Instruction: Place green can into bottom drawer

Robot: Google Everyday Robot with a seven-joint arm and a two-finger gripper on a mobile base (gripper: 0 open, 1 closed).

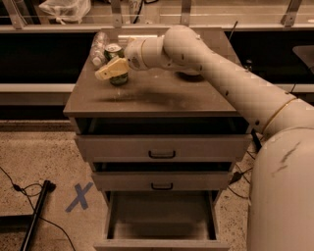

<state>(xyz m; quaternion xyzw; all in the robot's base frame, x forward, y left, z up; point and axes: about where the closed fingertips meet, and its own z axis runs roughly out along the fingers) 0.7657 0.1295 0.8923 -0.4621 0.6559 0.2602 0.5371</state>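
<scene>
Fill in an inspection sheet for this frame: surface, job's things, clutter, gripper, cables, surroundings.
Surface: brown cabinet top, above three drawers.
Job's things: green can upright at the top's back left; bottom drawer pulled open, nothing seen inside.
Clutter: clear plastic bottle just behind and left of the can.
Gripper: gripper at the green can, in front of its side.
Cables: black cable on the floor at left.
Surroundings: blue X mark on the speckled floor; plastic bag on the ledge behind.
</scene>
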